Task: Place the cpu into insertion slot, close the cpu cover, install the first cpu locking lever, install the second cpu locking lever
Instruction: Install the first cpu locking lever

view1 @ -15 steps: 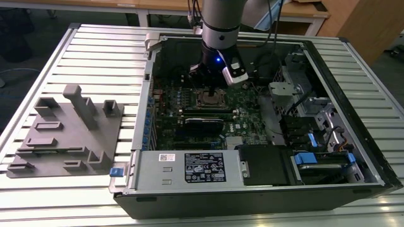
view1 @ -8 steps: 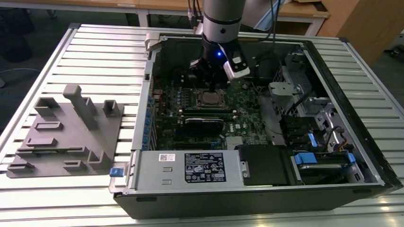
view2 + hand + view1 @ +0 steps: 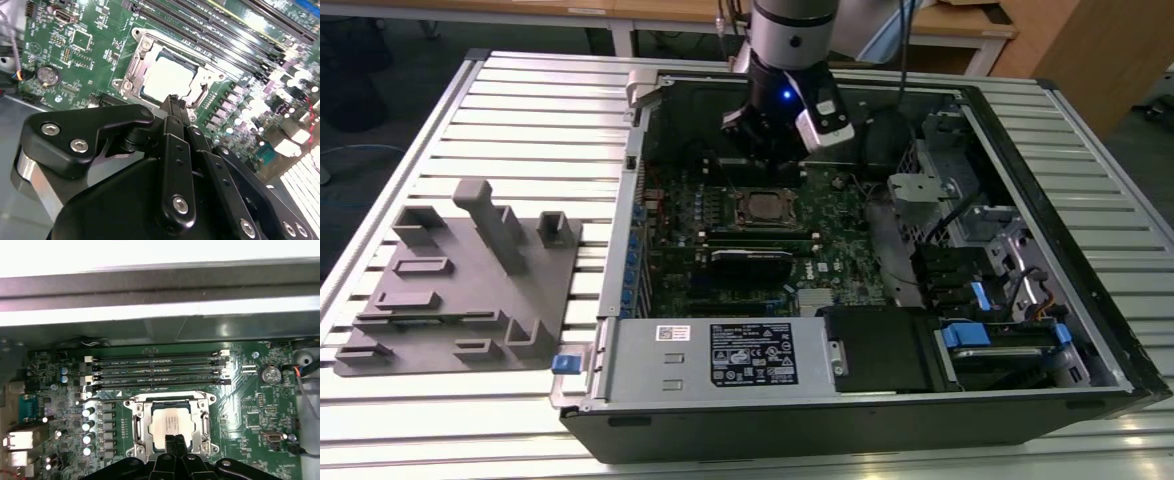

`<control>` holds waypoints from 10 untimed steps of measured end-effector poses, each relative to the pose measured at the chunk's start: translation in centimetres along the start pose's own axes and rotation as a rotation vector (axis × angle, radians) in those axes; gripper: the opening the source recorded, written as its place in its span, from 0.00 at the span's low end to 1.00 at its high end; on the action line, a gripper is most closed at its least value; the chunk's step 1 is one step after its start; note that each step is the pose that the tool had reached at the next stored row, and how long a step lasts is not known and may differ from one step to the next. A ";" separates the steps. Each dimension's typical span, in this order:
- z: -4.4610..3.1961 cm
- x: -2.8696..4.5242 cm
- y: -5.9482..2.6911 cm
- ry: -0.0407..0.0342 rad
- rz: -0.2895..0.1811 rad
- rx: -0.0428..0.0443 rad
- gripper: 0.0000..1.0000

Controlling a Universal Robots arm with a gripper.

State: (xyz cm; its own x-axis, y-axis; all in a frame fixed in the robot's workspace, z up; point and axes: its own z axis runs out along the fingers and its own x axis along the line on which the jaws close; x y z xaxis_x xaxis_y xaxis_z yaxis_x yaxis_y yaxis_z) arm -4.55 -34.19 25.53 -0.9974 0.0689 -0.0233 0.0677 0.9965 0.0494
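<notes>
The gripper [image 3: 175,440] is closed tight, nothing held, just beside the cpu cover [image 3: 204,416] — if misjudged, the cpu [image 3: 169,421] could be scraped.

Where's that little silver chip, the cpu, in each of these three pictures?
Exterior view: the cpu is the dull square mid-picture, just above the long black memory slots.
Second wrist view: the cpu is the pale square between the gripper and the memory slots.
First wrist view: the cpu again lies between the gripper and the memory slots.
Shared landmark: the memory slots.
</notes>
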 end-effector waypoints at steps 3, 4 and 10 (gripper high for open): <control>-0.83 -0.02 0.04 0.0000 0.000 0.0000 0.11; -1.06 -0.02 0.05 0.0000 0.000 -0.0001 0.11; -1.51 -0.04 0.07 -0.0001 0.000 -0.0003 0.11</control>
State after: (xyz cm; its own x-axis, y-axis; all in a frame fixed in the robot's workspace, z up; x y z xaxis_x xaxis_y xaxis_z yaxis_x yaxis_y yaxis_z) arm -4.55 -34.19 27.04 -0.9974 0.0688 -0.0234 0.0676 0.9965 0.0497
